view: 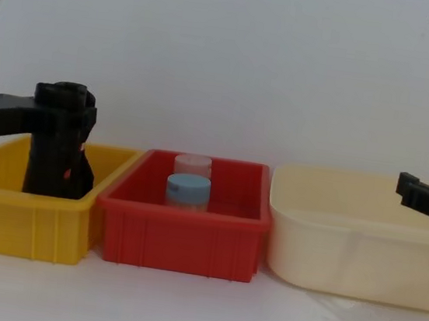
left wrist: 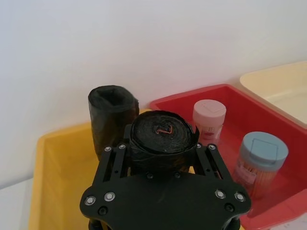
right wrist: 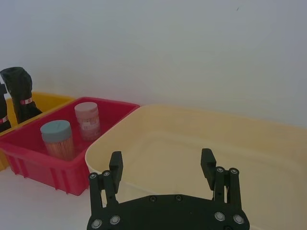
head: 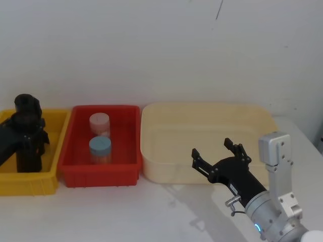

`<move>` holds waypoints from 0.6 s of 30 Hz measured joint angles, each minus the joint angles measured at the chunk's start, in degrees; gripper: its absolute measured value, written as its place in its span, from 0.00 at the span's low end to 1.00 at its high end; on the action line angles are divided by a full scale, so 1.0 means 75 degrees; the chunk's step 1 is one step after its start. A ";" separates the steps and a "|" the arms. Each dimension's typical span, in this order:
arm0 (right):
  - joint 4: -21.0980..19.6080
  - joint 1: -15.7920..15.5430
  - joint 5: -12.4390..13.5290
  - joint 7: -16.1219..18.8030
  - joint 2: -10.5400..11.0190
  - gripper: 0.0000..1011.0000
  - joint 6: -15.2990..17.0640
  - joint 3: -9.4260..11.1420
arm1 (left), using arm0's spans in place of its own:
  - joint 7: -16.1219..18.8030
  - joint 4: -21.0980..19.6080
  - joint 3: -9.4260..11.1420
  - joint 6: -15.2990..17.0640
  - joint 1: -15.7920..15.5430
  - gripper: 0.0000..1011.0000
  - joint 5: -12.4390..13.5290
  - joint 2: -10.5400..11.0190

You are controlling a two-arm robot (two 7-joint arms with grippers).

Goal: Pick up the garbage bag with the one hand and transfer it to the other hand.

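The red bin (head: pixel 98 177) stands on the white table (head: pixel 126 212) against the wall and serves as the marker here. Inside it, a blue-lidded jar (head: pixel 100 148) stands toward the front and a pink-lidded jar (head: pixel 99 123) stands just behind it. Touching the red bin's left side is a yellow bin (head: pixel 25 184), and the garbage bag (left wrist: pixel 163 136) stands upright in it, a black roll with a small red mark on its top end. The left hand (left wrist: pixel 163 146) reaches in from the side away from the red bin. It has hold of the bag near its top, with the black fingers (left wrist: pixel 112 160) pressed against the roll on both sides. The yellow bin's wall hides the bag's lower end, so I cannot tell whether it rests on the bin floor. A second roll (left wrist: pixel 111 117), also black, stands just behind the held one, on the wall side. On the red bin's right side is a larger cream bin (head: pixel 166 171). The right hand (head: pixel 212 148), with a blue glowing ring on its silver wrist, hovers over the front rim of the cream bin, well apart from the red bin. Its fingers are spread wide and hold nothing.
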 joint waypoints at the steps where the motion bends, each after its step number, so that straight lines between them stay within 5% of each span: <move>1: 0.0000 0.0000 0.0001 0.0000 0.0000 0.99 0.0000 0.0000 | -0.0016 -0.0016 -0.0004 0.0006 0.0004 0.55 -0.0005 0.0001; 18: 0.0000 0.0000 0.0000 0.0000 0.0000 0.99 0.0000 0.0000 | -0.0286 -0.1066 -0.0210 0.0326 0.0182 0.55 -0.0373 0.0269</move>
